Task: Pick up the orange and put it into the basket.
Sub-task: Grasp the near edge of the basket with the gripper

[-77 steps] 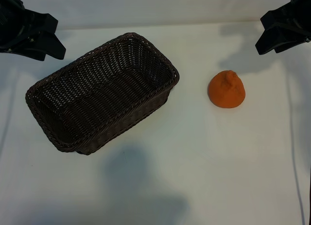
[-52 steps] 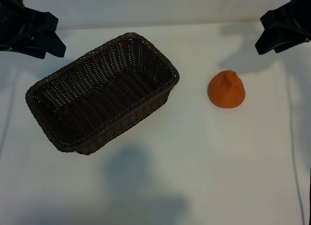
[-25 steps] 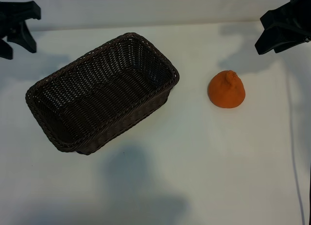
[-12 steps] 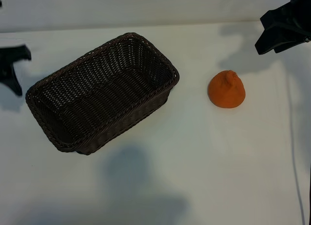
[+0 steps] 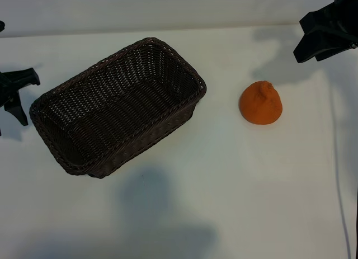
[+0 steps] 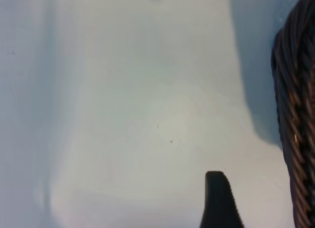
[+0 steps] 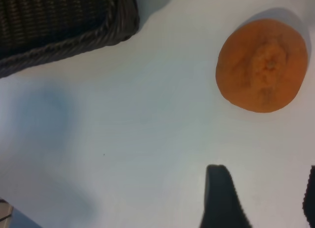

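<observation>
The orange (image 5: 261, 103) lies on the white table, to the right of the basket (image 5: 67, 158), with its knob up. The dark woven basket lies slantwise at centre left with nothing in it. My left gripper (image 5: 27, 98) is open at the table's left edge, just beside the basket's left end and apart from it. One of its fingers (image 6: 219, 201) shows in the left wrist view next to the basket rim (image 6: 295, 114). My right gripper (image 5: 299, 39) hangs open at the back right, behind the orange. In the right wrist view the orange (image 7: 262, 65) lies ahead of the open right gripper (image 7: 266, 198).
The white table (image 5: 235, 186) stretches wide in front of the basket and the orange. A thin line (image 5: 338, 175) runs along the right edge. The basket corner (image 7: 64, 26) shows in the right wrist view, well apart from the orange.
The left gripper has come from the back left corner down along the left edge to the basket's left end. The right arm, the orange and the basket have not moved.
</observation>
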You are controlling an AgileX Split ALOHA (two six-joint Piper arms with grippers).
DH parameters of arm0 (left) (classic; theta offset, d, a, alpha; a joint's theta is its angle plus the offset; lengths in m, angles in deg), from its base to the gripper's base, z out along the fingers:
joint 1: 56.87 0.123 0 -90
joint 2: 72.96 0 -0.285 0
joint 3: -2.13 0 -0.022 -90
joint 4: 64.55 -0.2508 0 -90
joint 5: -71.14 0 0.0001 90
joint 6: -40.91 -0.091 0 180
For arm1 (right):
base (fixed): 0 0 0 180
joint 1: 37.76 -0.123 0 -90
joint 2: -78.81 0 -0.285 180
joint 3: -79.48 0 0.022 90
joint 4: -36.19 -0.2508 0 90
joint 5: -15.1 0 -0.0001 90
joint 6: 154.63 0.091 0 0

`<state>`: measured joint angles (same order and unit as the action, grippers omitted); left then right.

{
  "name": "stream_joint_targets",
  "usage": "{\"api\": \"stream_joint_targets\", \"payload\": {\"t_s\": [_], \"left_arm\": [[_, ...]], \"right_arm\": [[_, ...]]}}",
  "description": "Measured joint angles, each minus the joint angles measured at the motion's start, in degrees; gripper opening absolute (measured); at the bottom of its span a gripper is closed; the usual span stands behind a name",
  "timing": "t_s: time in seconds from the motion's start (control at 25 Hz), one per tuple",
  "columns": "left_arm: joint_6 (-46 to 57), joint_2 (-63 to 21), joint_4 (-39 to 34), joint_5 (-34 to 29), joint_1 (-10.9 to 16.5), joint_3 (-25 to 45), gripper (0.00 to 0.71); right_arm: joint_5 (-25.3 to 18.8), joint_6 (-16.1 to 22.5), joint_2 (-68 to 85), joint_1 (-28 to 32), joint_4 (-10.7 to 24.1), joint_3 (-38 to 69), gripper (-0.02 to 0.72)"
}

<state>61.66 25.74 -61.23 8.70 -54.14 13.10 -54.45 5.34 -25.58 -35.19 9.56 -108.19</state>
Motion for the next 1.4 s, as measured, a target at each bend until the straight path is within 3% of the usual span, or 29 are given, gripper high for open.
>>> {"api": "stream_joint_targets", "payload": {"t_s": [0.56,0.76,1.4], "left_arm": [[0.41,1.15,1.39,4.41,0.00,0.34,0.487],[0.41,3.37,1.83,9.15,0.00,3.41,0.487],[-5.16,8.89,11.46,14.40,0.00,4.17,0.487]], "right_arm": [[0.00,0.00,0.00,0.00,0.00,0.00,0.408],[0.00,0.00,0.00,0.00,0.00,0.00,0.408],[0.00,0.00,0.00,0.00,0.00,0.00,0.408]]}}
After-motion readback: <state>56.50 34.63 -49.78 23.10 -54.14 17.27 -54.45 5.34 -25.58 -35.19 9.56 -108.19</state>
